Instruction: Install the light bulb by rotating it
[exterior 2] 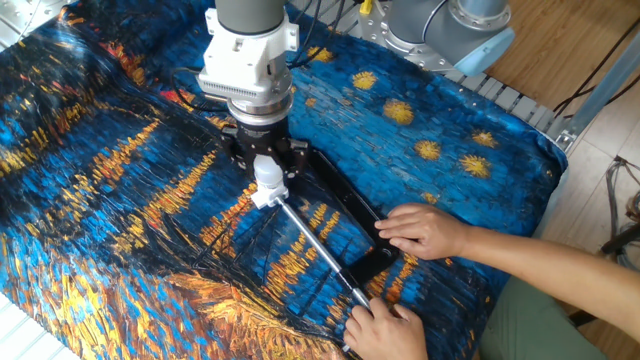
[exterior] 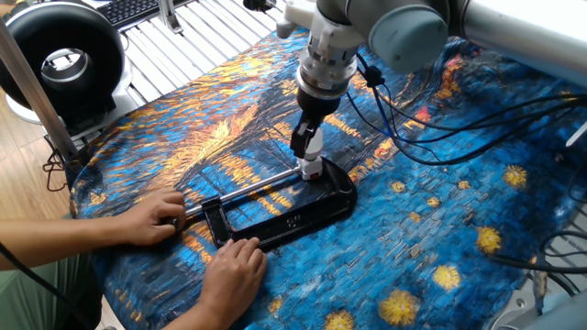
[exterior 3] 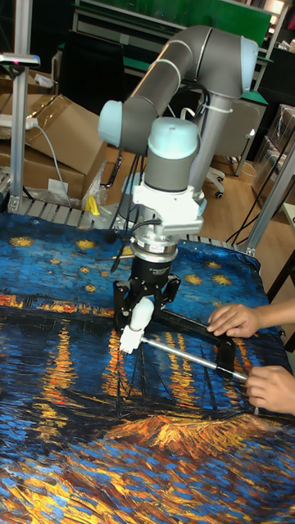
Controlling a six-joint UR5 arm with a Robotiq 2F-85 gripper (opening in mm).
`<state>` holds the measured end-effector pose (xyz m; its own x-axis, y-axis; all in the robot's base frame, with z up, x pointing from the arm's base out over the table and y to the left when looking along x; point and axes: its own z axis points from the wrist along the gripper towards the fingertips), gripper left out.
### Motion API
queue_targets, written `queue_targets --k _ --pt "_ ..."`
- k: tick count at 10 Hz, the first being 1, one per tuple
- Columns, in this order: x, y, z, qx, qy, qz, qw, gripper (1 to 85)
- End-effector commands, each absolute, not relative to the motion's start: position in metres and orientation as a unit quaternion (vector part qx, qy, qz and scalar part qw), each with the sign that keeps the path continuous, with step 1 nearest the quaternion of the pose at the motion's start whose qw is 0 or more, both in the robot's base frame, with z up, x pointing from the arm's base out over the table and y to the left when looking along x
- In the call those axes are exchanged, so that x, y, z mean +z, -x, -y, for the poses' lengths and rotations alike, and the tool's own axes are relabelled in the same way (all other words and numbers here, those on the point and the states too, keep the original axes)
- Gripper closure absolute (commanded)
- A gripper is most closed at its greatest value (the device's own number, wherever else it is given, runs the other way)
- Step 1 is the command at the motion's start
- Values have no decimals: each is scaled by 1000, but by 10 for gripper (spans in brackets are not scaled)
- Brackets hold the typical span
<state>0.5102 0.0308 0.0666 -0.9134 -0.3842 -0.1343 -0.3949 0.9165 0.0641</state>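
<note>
The light bulb (exterior 2: pixel 267 172) is small and white and sits slightly tilted on a white socket block (exterior 2: pixel 264 194). The block is fixed at the far end of a black clamp (exterior 2: pixel 345 212). My gripper (exterior 2: pixel 266 165) comes straight down over the bulb, with a black finger close on either side of its dome. In the one fixed view the gripper (exterior: pixel 306 144) looks narrow, and the bulb (exterior: pixel 313 149) shows white just above the socket block (exterior: pixel 312 169). In the tall fixed view the bulb (exterior 3: pixel 141 314) sits between the fingers of the gripper (exterior 3: pixel 144 304).
A person's hands (exterior: pixel 154 220) (exterior: pixel 231 271) hold the clamp's steel rod (exterior: pixel 252 183) and black frame (exterior: pixel 293 218) on the painted blue cloth (exterior: pixel 431 229). Cables (exterior: pixel 413 128) trail behind the arm. A black fan (exterior: pixel 62 57) stands at the back left.
</note>
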Motion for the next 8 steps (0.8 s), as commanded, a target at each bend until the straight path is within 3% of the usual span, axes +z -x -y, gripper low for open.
queue_targets --k 1,8 --pt "64 -506 -32 63 192 -978 54 203" --pt "81 -506 -38 60 216 -974 43 190"
